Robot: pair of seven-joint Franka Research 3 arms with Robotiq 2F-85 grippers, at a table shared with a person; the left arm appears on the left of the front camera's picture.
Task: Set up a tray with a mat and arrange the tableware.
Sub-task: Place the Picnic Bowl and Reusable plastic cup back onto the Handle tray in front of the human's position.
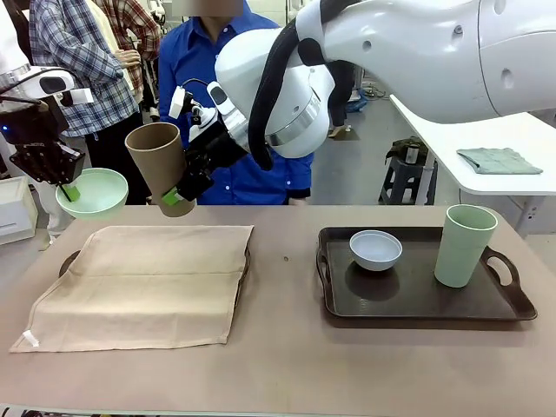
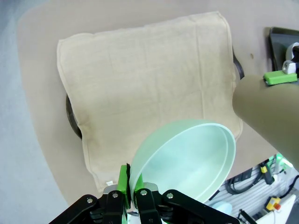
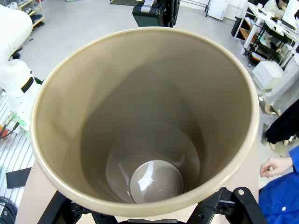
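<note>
White arm (image 1: 417,43), black left tool (image 1: 68,191), green pads (image 1: 171,196)

The left gripper (image 1: 69,191), at nine o'clock, points down, pinched tight on the mint green bowl (image 1: 94,193) rim. The right arm (image 1: 417,52) reaches in from two o'clock, the right gripper (image 1: 176,196) clasping the tilted brown tumbler (image 1: 158,161) near its base

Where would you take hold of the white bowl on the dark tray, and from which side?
Probably its rim, pinched from above with one finger inside and one outside. The white bowl sits upright, low and wide, so its sloping wall offers little to a side grasp. Choose the rim's side away from the pale green tumbler standing beside it on the tray.
</note>
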